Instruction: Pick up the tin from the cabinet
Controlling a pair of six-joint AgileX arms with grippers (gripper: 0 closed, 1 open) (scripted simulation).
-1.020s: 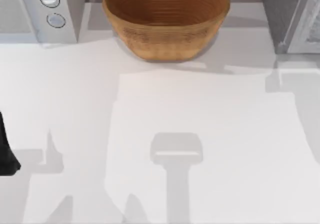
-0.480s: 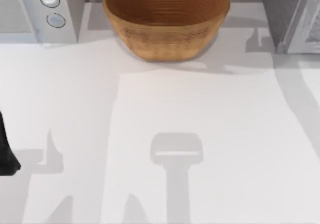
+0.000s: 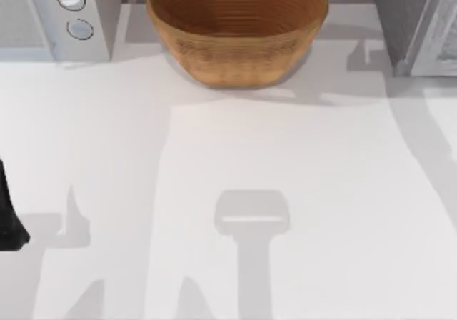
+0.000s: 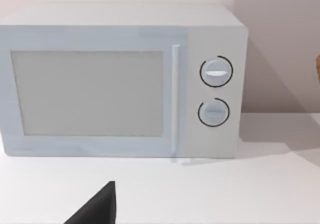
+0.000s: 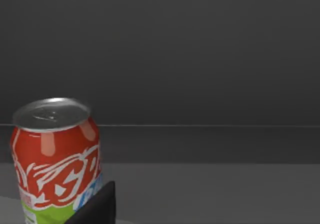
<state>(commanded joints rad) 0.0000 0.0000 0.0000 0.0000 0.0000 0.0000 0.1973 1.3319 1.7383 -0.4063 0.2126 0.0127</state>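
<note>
So from my seat the top view is mostly bare white table (image 3: 300, 191). The brown woven bowl (image 3: 238, 31) sits at the far edge in the middle, the white microwave (image 3: 57, 16) is in the far left corner with its two round dials (image 3: 71, 0) facing up toward the camera, and a grey cabinet (image 3: 418, 23) stands at the far right corner. My left arm (image 3: 8, 213) is parked at the table's left edge, just a dark bit of it poking into the top view. Its wrist camera looks straight at the front of the microwave (image 4: 120, 81), door shut, handle beside the dials, and one dark fingertip (image 4: 97, 209) of the left gripper sits in the foreground well short of it. Can't tell how far those jaws are spread from that sliver. The right wrist camera is looking into a dark grey interior, a shelf (image 5: 225, 194) with a dark back wall behind it. The tin (image 5: 56, 161) stands upright on that shelf: red label with white lettering, a green and blue patch lower down, silvery top with the pull tab facing up. One dark fingertip (image 5: 97, 209) of the right gripper overlaps the tin's lower side in the foreground, just beside it or in front of it. I honestly can't tell whether it's touching, or how wide the right jaws are, and nothing I see shows them clamped on the tin.
</note>
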